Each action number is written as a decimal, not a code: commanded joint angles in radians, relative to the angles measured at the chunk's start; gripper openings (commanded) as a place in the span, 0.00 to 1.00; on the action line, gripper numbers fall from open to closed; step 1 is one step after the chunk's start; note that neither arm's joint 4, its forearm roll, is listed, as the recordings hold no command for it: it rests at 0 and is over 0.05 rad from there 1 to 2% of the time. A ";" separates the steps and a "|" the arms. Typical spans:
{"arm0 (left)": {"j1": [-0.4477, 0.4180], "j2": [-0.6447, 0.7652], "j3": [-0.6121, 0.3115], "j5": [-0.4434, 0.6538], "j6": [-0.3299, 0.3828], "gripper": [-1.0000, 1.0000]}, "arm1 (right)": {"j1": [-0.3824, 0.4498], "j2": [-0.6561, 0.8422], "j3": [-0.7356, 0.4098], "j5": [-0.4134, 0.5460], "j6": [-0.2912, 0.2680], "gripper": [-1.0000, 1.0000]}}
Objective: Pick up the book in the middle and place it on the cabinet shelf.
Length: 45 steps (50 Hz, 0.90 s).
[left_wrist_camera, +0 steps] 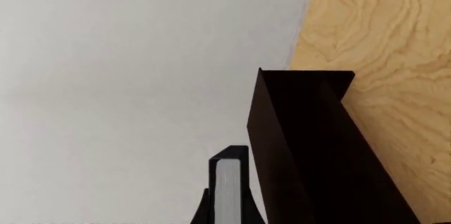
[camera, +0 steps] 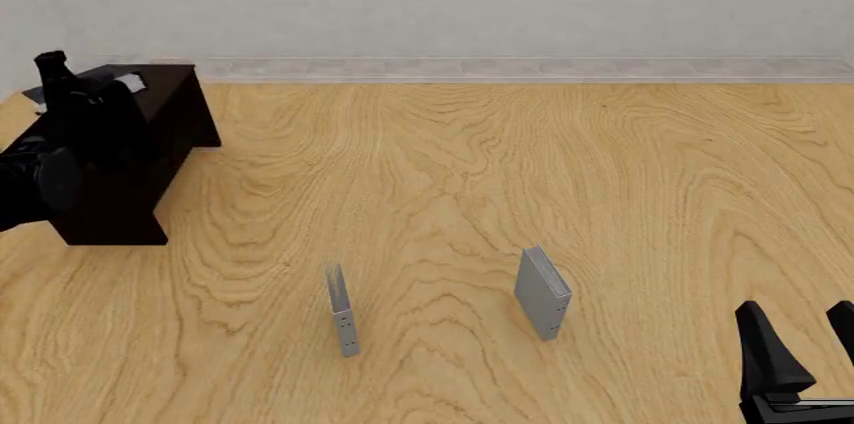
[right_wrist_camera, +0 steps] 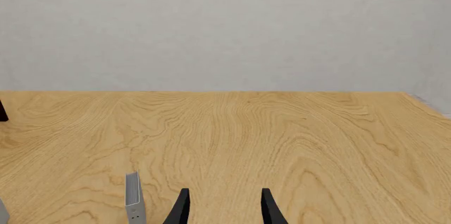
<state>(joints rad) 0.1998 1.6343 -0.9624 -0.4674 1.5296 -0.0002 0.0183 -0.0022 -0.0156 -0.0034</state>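
Observation:
The black book with white page edges sits between the fingers of my left gripper, which is shut on it. The long dark cabinet lies right beside the book in the left wrist view. In the front view the cabinet stands at the far left, and my left gripper is over its far end; the book blends into the dark arm there. My right gripper is open and empty at the near right, and it also shows in the right wrist view.
A thin grey book and a small silver-grey book stand upright on the wooden table, near the front. The silver-grey book is well to the left of my right gripper. A pale wall runs behind the table.

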 commanded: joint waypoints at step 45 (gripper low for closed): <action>0.023 0.054 0.027 -0.053 -0.051 0.00 | 0.000 0.000 0.000 0.000 0.000 1.00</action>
<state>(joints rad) 0.2222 1.6830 -0.9313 -0.5136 1.4746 -0.0002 0.0184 -0.0022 -0.0156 -0.0035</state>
